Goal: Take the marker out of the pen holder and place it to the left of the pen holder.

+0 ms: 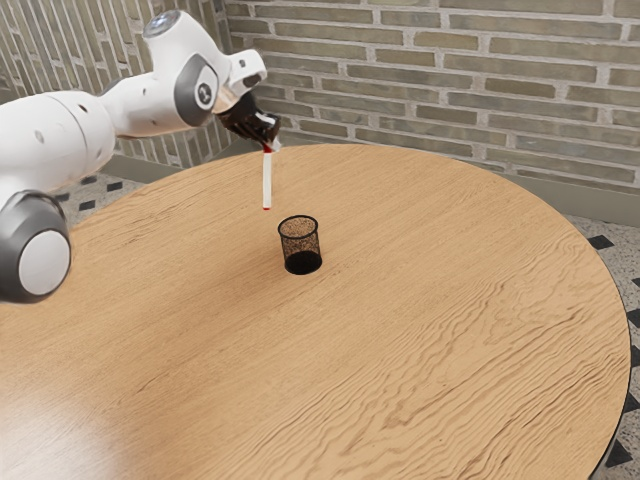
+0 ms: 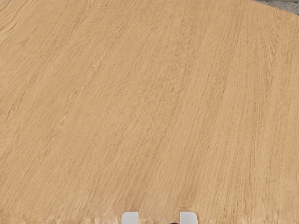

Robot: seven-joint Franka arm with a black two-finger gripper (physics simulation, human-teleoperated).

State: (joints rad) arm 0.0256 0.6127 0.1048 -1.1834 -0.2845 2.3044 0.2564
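Note:
My gripper [image 1: 268, 139] is high over the table's far part in the exterior view, shut on the marker's upper end. The white marker [image 1: 267, 180] with red ends hangs nearly upright below it. The black mesh pen holder [image 1: 301, 246] stands upright on the table, lower and toward the exterior view's right from the marker, which is outside it. In the wrist view the gripper [image 2: 159, 218] shows its two pale fingertips at the lower edge, a gap between them and a small dark bit in that gap. The marker's top is hidden at the fingers.
The round wooden table [image 1: 400, 330] spreads under the arm and the holder. Its curved far edge runs in front of a brick wall [image 1: 450, 80] in the exterior view. In the wrist view, bare wood [image 2: 149, 102] lies below my hand, with the table's edge at a corner.

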